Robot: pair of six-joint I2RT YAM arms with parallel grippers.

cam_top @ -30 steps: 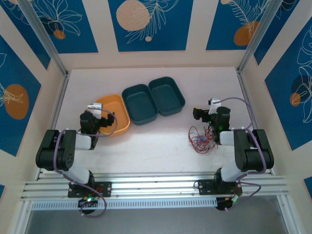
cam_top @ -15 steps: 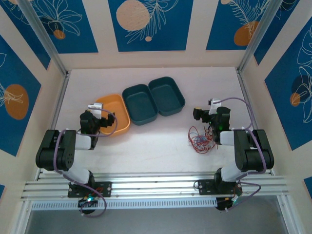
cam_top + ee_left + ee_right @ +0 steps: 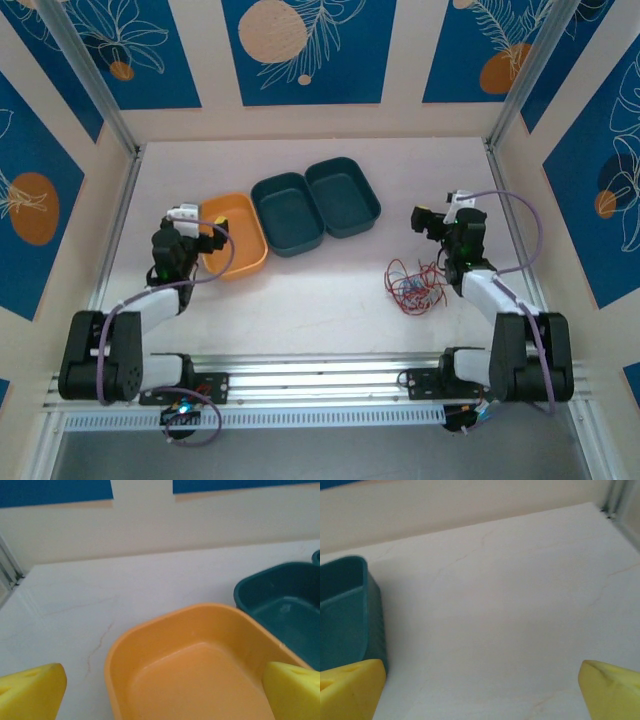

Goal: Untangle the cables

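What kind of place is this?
Probably a robot lab cell, not a home: a white table enclosed by printed blue panels, an aluminium rail carrying the left arm and right arm, and tangled cables.

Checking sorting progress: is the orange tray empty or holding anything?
Empty as far as visible: the orange tray shows a bare floor in the left wrist view, nothing lying inside.

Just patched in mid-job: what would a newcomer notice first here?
A red, blue and white tangle of cables lies loose on the white table, right of centre beside the right arm. Further left, an orange tray, a near teal tray and a far teal tray stand empty in a row.
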